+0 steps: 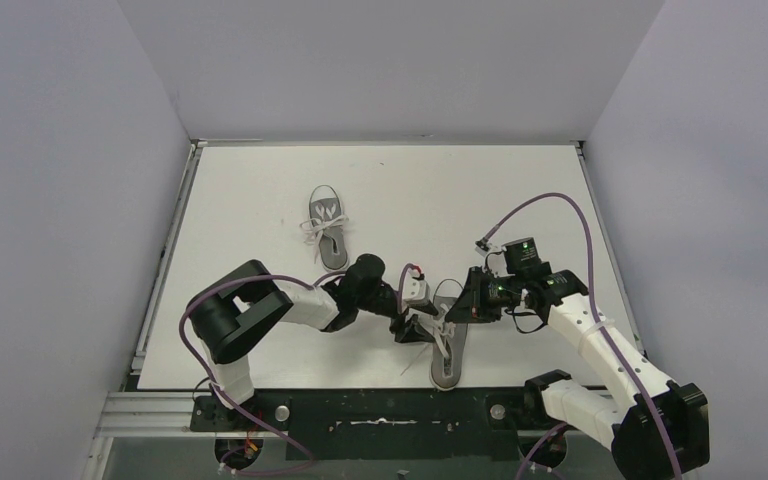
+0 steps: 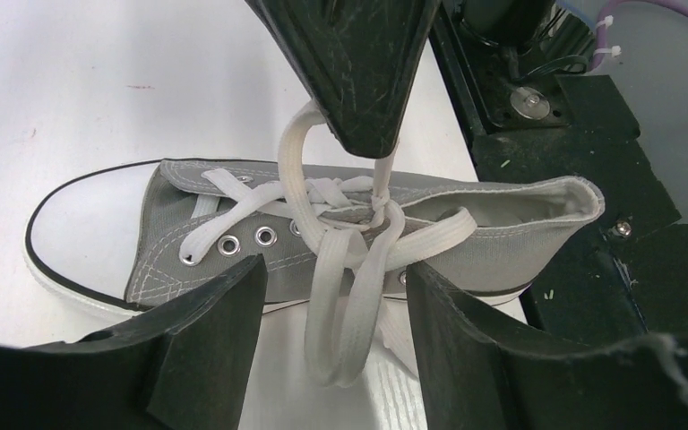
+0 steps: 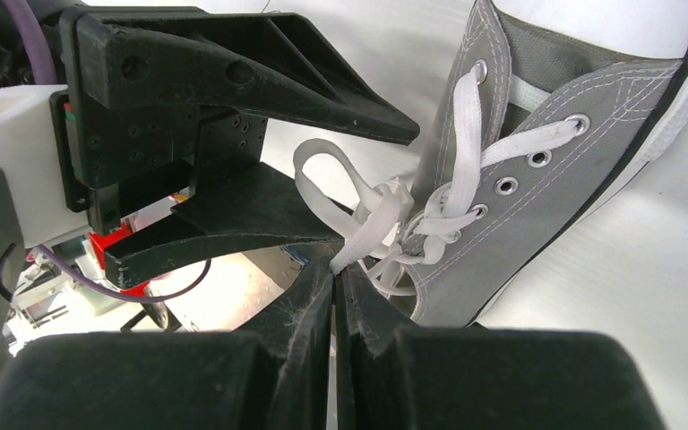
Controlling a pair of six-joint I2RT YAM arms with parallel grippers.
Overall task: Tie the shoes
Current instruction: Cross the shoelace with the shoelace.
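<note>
Shoes (image 1: 328, 215) lie well apart on the white tabletop (image 1: 260, 200), the near shoe (image 1: 446, 365) close to its front edge.
Right tool (image 3: 334, 273) is pinched together on a lace (image 3: 367, 237) over that shoe; left tool (image 2: 333, 273) has its jaws apart, either side of a hanging loop (image 2: 340, 331).

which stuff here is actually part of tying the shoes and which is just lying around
Part of the job:
- near shoe
- its white lace, pinched by the shut right gripper, one loop between the open left gripper fingers
- far shoe

Just there:
- white table
- purple cables on the arms
</note>
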